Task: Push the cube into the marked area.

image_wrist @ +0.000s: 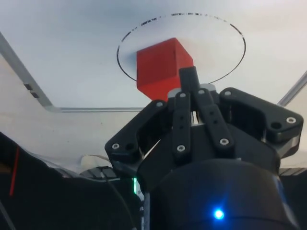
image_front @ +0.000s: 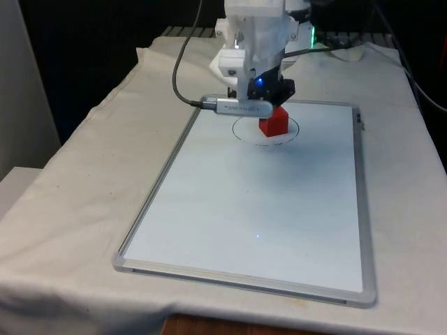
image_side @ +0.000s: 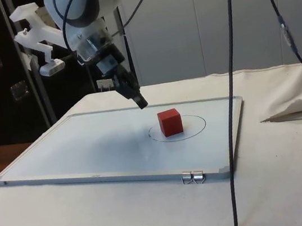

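Sitting inside the drawn circle [image_side: 176, 128], red cube [image_side: 170, 122]; claw [image_side: 142, 103] pressed together, just beside it.

Red cube [image_front: 274, 123] sits flat and upright on the whiteboard [image_front: 251, 216], fully inside the thin black drawn circle [image_side: 195, 132], offset toward its side nearer the robot.
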You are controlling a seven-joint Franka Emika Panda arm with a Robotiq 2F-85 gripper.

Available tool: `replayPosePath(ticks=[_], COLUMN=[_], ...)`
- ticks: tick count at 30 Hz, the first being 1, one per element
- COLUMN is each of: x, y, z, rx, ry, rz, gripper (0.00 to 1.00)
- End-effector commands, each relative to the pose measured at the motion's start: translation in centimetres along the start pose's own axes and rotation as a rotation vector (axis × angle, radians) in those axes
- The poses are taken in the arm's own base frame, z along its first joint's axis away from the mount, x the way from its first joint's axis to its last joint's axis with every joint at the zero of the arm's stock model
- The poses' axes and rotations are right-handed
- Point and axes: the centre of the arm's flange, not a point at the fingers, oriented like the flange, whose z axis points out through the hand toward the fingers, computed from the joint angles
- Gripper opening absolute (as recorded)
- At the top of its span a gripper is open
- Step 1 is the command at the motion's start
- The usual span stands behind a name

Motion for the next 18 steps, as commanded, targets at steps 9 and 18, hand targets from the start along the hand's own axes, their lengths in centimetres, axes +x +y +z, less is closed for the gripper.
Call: replayPosePath(ticks=[9, 18], x=[-0.4, -0.9], y=[0.0, 0.0], z=[-1.3, -3.1], rx=[-0.005, -0.003], ry=[0.014, 0.024], rz=[0.059, 0.129], gripper=[0.00, 0.00])
